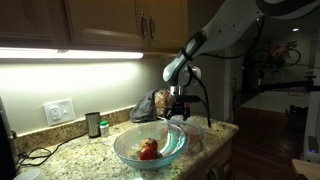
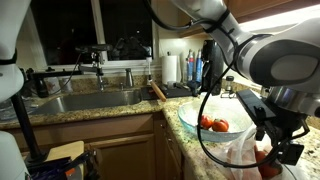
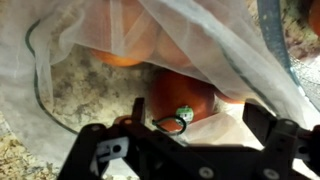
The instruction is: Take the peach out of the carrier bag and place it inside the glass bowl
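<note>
jaws open over the peach (image 3: 185, 98) inside the carrier bag (image 3: 210, 35); closing may pinch loose plastic and drag the bag.

Granite counter (image 1: 75, 155) — wood cabinets (image 1: 100, 22), dark window (image 2: 125, 30)

Clear glass bowl (image 1: 150, 146), speckled granite counter (image 1: 80, 152)

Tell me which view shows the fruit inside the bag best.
The wrist view: the fruit sits centred inside the bag, just ahead of the pincer. In an exterior view it is a red blur; in an exterior view only the bag shows.
</note>
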{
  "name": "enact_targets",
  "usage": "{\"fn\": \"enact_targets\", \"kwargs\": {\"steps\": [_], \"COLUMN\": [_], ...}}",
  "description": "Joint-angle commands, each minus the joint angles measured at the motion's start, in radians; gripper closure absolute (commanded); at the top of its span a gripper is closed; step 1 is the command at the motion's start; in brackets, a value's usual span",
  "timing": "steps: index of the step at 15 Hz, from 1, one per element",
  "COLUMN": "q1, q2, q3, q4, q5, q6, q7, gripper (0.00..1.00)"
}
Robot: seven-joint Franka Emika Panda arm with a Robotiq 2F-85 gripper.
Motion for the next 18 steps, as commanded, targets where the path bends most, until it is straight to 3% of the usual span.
{"fn": "enact_targets", "kwargs": {"steps": [1, 18], "q1": [-0.022, -0.013], "q2": [0.008, 0.035], "q3": [0.007, -0.014], "q4": [0.014, 0.01], "q5": [0.014, -0.014], "q6": [-0.027, 0.018], "q7": [-0.018, 0.006], "gripper": [0.0, 0.0]}}
